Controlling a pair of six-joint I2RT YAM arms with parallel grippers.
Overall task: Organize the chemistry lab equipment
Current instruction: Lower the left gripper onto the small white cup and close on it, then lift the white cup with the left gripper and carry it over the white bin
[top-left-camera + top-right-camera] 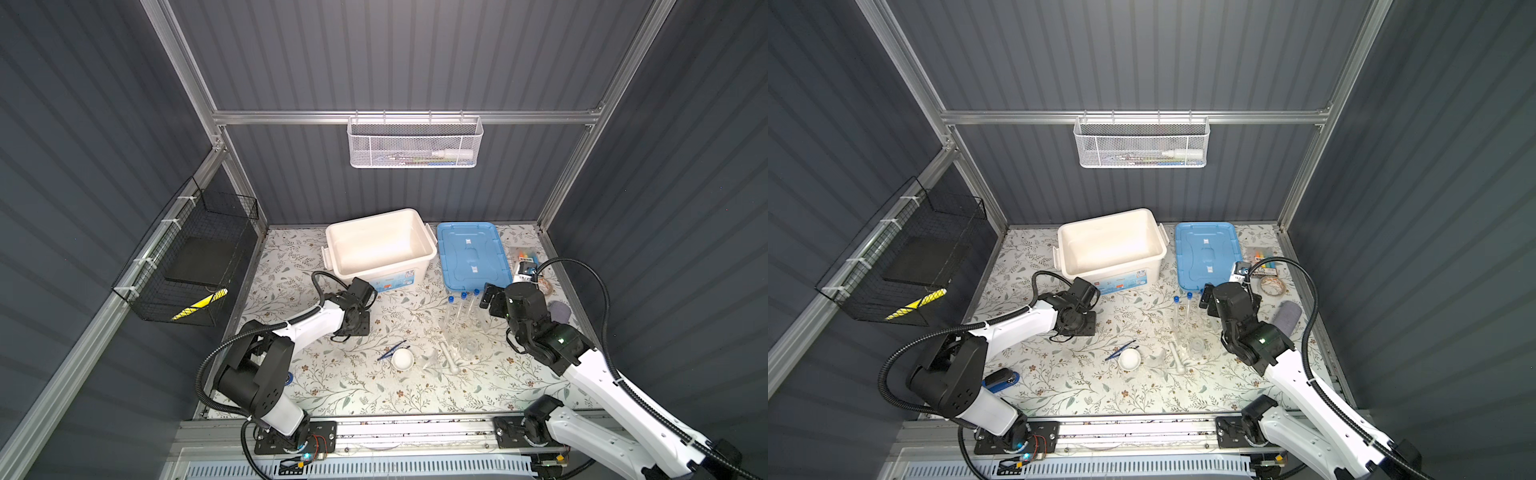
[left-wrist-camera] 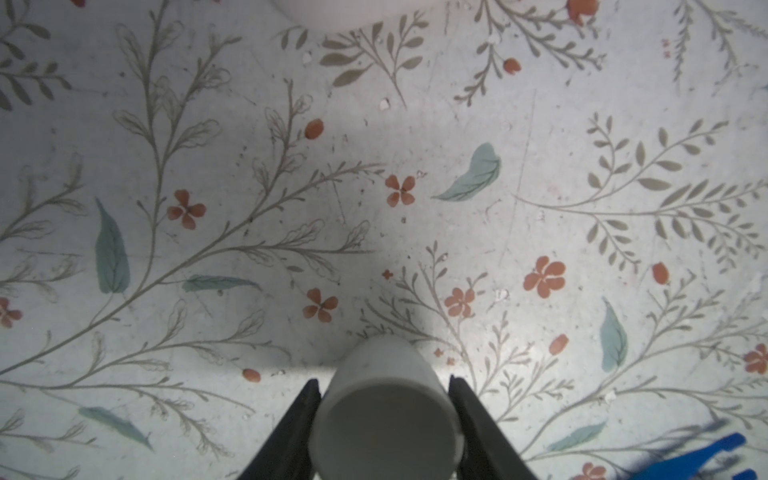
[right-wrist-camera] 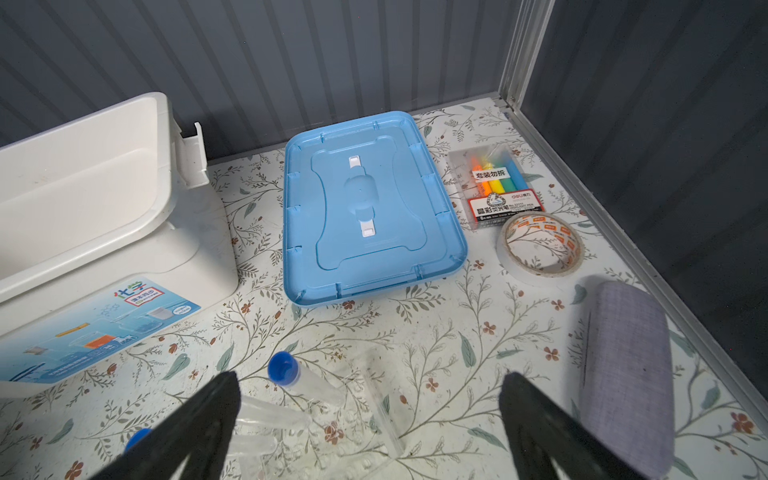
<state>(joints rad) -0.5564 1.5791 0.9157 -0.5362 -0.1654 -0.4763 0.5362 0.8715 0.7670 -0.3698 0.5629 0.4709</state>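
Closest to me, near the front of the table [image 1: 332, 386], a white ceramic dish [image 1: 403, 358] is sitting with the dark blue tweezers [image 1: 391, 350] lying right at its rim. The white pestle [image 1: 450, 359] is lying near it on the right, its long axis running roughly front to back.

Further in, the left arm [image 1: 307, 326] is lying low over the table, its wrist bent so the left pincer [image 2: 384, 384] is pointing straight down. Its jaws are sitting narrow against both sides of a small white ceramic cup [image 2: 386, 419]. I cannot tell whether the cup is resting on the table or hanging clear of it.

On the right, the right arm [image 1: 582, 361] is standing with its elbow raised. The right pincer [image 3: 370, 384] is hanging wide and empty over the blue-capped test tubes [image 3: 307, 388]. The tubes are lying front to back with their caps toward the back wall, so this is the nearer arm for them.

Just beyond the left pincer, toward the back wall, the white storage box [image 1: 365, 274] is standing open-topped. I'd judge the coming move is turning on that: up, then a short way back over the near rim. Beside the box, the blue lid [image 1: 473, 255] is lying flat.
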